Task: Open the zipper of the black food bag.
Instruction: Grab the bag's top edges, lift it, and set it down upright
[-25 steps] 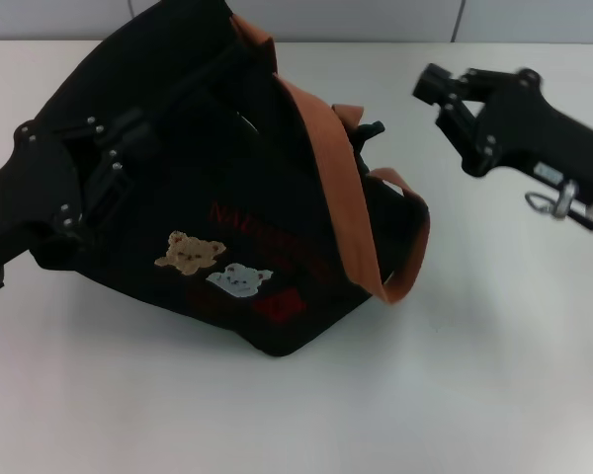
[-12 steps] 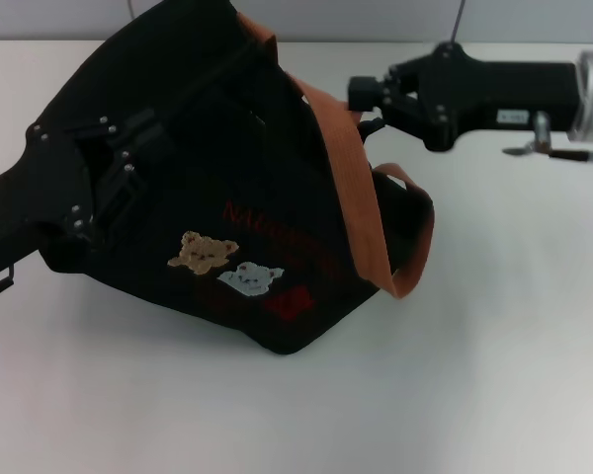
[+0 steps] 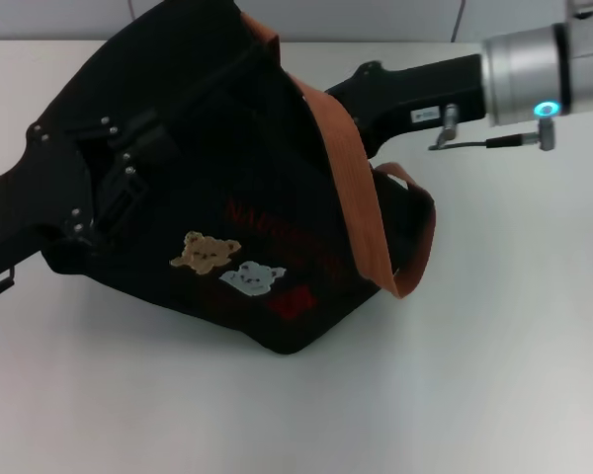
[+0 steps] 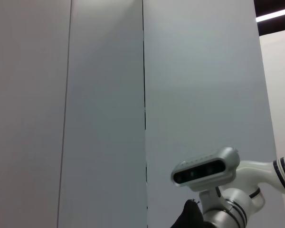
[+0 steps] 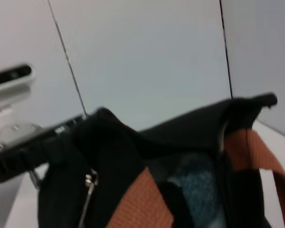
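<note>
The black food bag (image 3: 227, 188) stands tilted on the white table, its bear patches and red label facing me. An orange-brown strap (image 3: 351, 188) runs over its right side. My left gripper (image 3: 99, 193) presses into the bag's left side and holds the fabric there. From the right, my right arm (image 3: 425, 89) reaches the bag's upper right rim, and its tip is hidden behind the strap. The right wrist view shows the bag's top rim (image 5: 180, 128), orange straps and a small silver metal piece (image 5: 89, 180). I cannot tell whether that piece is the zipper's pull.
The white table (image 3: 494, 346) runs in front of and to the right of the bag, with a grey wall behind it. The left wrist view shows that wall, the robot's head camera (image 4: 206, 168) and a bit of black fabric.
My right arm has swung left from the open table to the bag's upper right rim, and its tip has slid behind the orange strap. The bag and left gripper shifted only slightly.
</note>
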